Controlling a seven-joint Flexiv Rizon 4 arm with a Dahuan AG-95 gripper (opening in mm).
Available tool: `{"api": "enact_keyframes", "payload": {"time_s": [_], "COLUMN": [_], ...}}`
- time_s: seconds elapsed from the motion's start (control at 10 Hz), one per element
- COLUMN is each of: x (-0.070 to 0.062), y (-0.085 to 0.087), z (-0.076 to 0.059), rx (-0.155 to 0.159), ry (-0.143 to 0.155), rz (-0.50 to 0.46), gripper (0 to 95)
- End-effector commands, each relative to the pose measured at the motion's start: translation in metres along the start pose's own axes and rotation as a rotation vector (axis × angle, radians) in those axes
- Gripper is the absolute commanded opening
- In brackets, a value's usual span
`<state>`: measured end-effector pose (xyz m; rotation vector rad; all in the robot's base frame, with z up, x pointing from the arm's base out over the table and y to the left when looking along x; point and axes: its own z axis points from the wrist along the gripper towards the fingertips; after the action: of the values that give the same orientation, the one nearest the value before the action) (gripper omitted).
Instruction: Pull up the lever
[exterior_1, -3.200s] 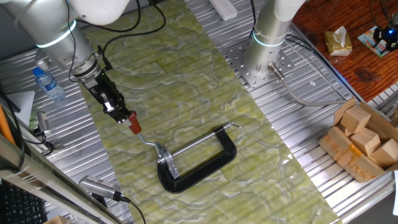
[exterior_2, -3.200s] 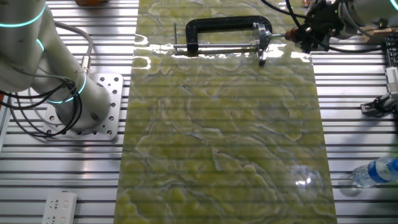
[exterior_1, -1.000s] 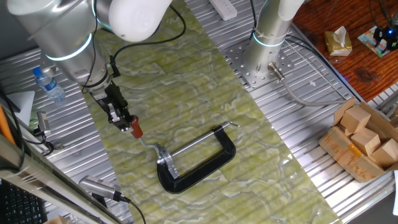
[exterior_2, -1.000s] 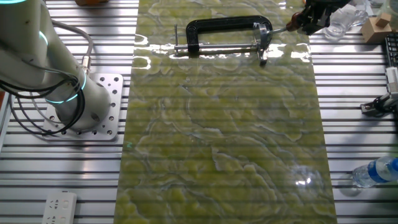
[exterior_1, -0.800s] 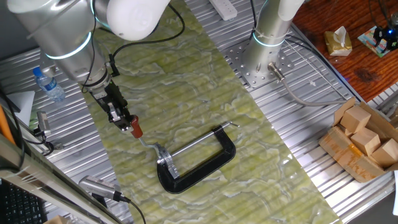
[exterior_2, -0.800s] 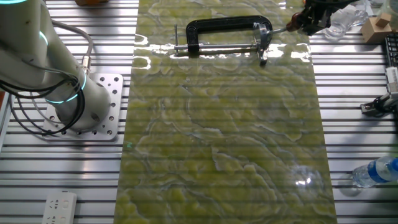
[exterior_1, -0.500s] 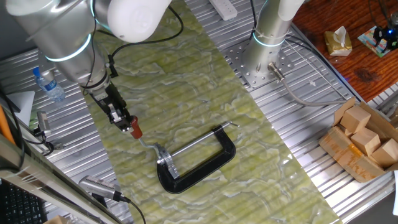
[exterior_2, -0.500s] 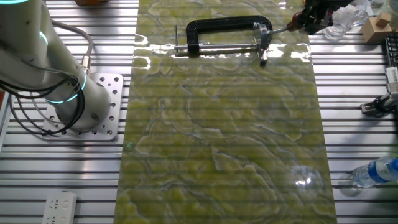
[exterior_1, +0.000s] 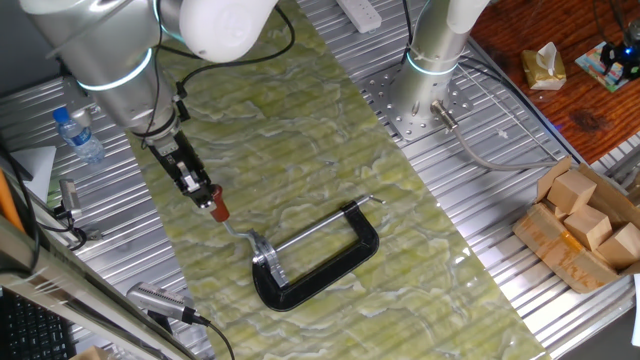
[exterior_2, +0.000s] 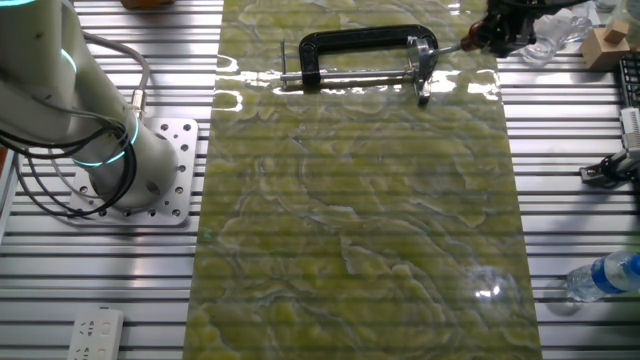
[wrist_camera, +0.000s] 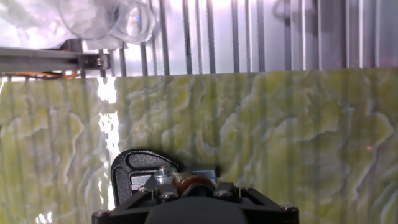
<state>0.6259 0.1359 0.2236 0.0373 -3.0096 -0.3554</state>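
One cardboard box (exterior_1: 560, 245) at the right edge of one fixed view holds several pale wooden blocks (exterior_1: 578, 205), packed close together. On the green marbled mat (exterior_1: 330, 160) covering the ribbed metal worktop (exterior_1: 480, 150) lies a black C-shaped clamp (exterior_1: 318, 262). The lever (exterior_1: 232, 227) rises from the clamp's silver bracket up to a red-brown knob, and the claw (exterior_1: 212, 203) sits right at that knob, its black fingers pressed together on it. A water bottle (exterior_1: 78, 135) stands on the worktop to the left of the arm.

Seen in the other fixed view, the clamp (exterior_2: 362, 52) lies at the far end of the mat (exterior_2: 350, 220), and the lever (exterior_2: 452, 47) runs from the bracket toward the claw (exterior_2: 487, 35) at the right, which meets its end; the red-brown knob can be made out at the claw. A bottle (exterior_2: 605, 275) stands at the lower right.

From the hand view, the claw (wrist_camera: 194, 190) fills the bottom edge, with the lever's (wrist_camera: 188, 182) red-brown knob pinched at its tip and the clamp's (wrist_camera: 134, 171) black frame just to the left on the mat (wrist_camera: 280, 137). A clear plastic container (wrist_camera: 106, 18) sits at the top left; its contents cannot be told.
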Motion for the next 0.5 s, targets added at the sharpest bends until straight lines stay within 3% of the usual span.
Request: {"api": "enact_keyframes", "payload": {"time_s": [0.1, 0.5], "x": [0.0002, 0.0002], "y": [-0.0002, -0.0002], "z": [-0.0004, -0.0004], "rx": [0.023, 0.020], "ry": [-0.003, -0.003], "rz": [-0.055, -0.083], "gripper": [19.0, 19.0]}}
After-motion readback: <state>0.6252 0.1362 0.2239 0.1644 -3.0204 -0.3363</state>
